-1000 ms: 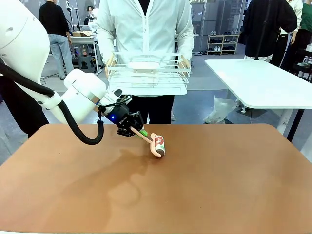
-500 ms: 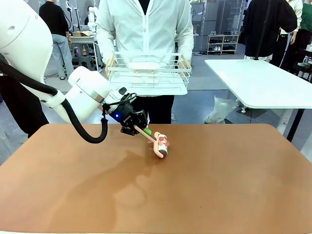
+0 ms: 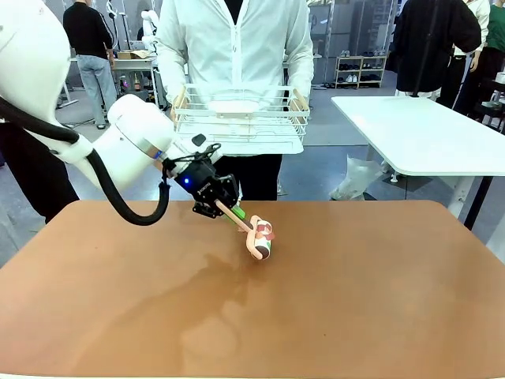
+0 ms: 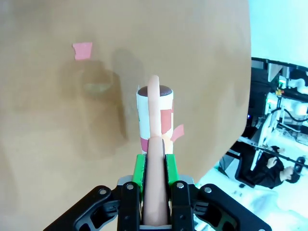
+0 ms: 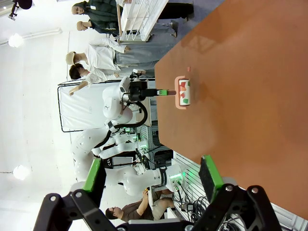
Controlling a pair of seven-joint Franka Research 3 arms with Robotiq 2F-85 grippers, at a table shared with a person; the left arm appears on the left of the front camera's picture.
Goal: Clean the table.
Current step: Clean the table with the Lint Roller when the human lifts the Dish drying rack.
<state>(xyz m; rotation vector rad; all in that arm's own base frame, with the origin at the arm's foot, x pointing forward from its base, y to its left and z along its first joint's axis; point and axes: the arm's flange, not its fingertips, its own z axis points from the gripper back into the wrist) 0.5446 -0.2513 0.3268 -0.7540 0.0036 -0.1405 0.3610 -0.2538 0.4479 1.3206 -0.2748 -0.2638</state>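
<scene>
**Roller held just above the far half of the bench**

Front view: the left end effector (image 3: pixel 230 212) was clamped shut on the handle of a lint roller (image 3: pixel 261 238). The roller's drum hung low over the reddish-brown bench (image 3: pixel 355 300), far of centre and slightly left. It was lifted a little clear of the surface. Beyond the far edge a person held a white wire basket (image 3: pixel 237 118).

Left wrist view: the green pads (image 4: pixel 139 169) pinched the pink handle from both sides. The drum (image 4: pixel 154 113) already carried red and pink bits. One pink scrap (image 4: pixel 82 50) lay loose on the bench, apart from the drum.

Right wrist view: the right end effector (image 5: pixel 151 168) hung with its fingers spread wide and empty, well away from the roller (image 5: pixel 184 92).

The step in hand was probably sweeping up scraps. The next move called for steering the drum over the loose scrap and pressing it down flat.
</scene>
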